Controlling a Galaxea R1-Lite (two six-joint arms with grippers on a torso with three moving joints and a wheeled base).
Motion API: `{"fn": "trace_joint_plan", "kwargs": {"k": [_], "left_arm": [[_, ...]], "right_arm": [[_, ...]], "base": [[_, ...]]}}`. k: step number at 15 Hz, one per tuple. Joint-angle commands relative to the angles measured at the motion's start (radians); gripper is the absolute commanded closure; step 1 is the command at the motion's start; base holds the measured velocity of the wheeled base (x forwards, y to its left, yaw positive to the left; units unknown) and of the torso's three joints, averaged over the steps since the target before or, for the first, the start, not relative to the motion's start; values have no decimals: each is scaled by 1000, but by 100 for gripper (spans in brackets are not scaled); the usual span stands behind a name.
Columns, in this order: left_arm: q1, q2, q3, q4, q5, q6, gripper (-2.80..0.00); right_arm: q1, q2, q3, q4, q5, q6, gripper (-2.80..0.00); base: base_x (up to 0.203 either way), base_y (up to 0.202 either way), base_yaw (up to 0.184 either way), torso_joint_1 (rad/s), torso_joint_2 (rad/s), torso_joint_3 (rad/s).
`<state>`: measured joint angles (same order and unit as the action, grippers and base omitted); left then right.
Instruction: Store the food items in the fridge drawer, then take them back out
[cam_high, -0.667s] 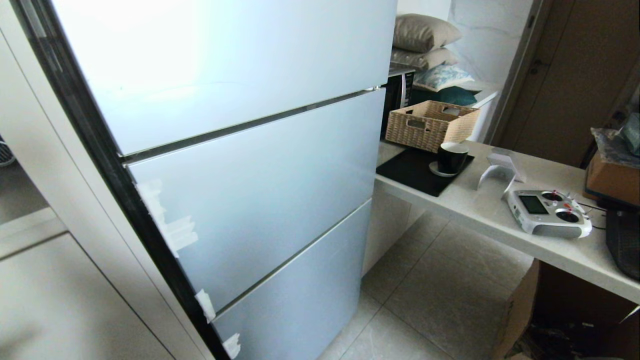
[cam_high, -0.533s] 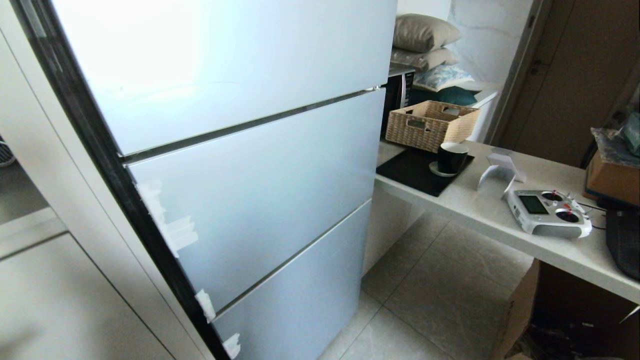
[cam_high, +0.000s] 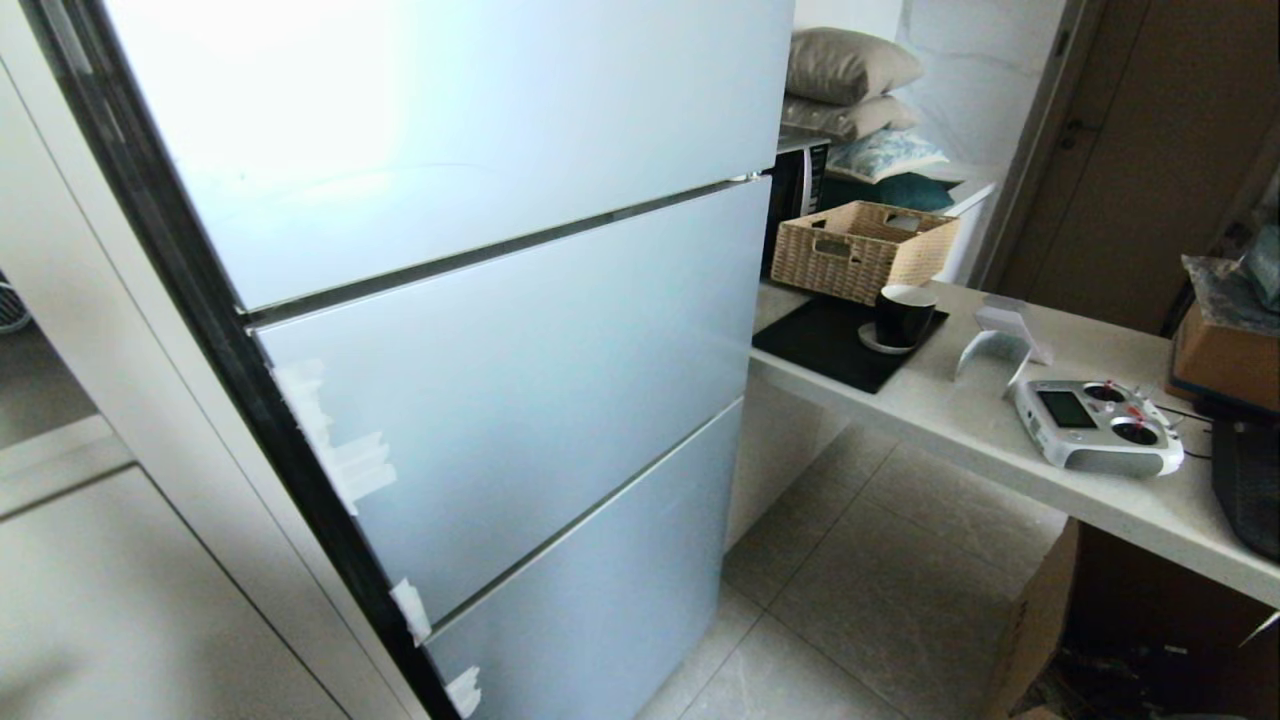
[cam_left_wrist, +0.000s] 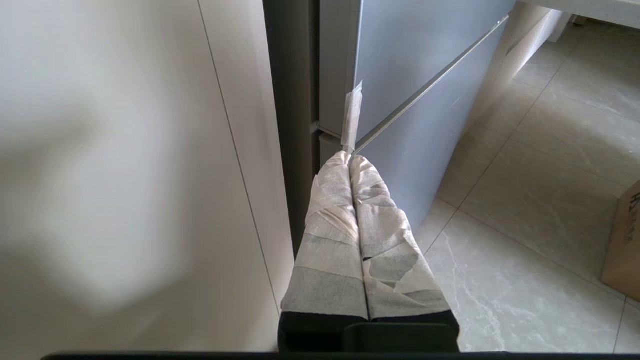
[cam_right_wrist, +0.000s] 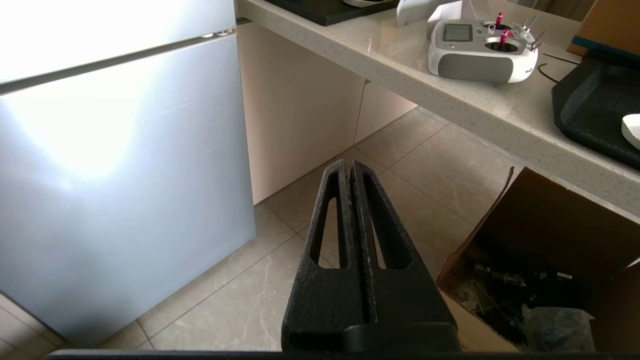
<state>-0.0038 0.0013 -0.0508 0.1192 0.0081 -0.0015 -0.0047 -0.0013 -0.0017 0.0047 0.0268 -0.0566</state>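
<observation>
Facing a closed fridge (cam_high: 480, 330) whose three frosted blue-grey front panels are all sitting flush, the robot is waiting low with both arms out of the head view. The left tool (cam_left_wrist: 350, 159) is pointing, fingers wrapped in pale tape and pressed together, at the seam between the two lower panels, close to a strip of white tape (cam_left_wrist: 353, 115) on the panel's edge; whether it is touching cannot be told. The right tool (cam_right_wrist: 348, 167), black and likewise pinched closed on nothing, is hanging over the tiled floor (cam_right_wrist: 400, 165) beside the bottom panel. Neither the food items nor the fridge drawer is showing anywhere; both are presumably behind the panels, though nothing confirms that. As a judgement, a panel is likely swinging or sliding stiffly against its seal, and the slim metal strip (cam_high: 500, 250) along each seam is looking like the only place to hook a finger; the glassy fronts are offering no purchase. On the table (cam_high: 960, 420) to the right, a radio controller (cam_high: 1097, 425), a wicker basket (cam_high: 860, 250) and a dark cup (cam_high: 903, 315) are sitting. No brand, label or writing is legible; the controller's screen is too small to read.
</observation>
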Motion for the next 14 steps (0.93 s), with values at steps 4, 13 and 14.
{"fn": "trace_joint_plan", "kwargs": {"k": [4,13,14], "left_arm": [[-10,260,-194,-62,-39,-99,0],[-22,1040,-344,-689,112,-492,0],[-22,1089,-364,-731,142,-538,0]], "right_arm": [[0,1,0,0,1,1,0],[0,1,0,0,1,1,0],[0,1,0,0,1,1,0]], "base": [[0,0,0,0,0,0],[0,0,0,0,0,0],[0,0,0,0,0,0]]}}
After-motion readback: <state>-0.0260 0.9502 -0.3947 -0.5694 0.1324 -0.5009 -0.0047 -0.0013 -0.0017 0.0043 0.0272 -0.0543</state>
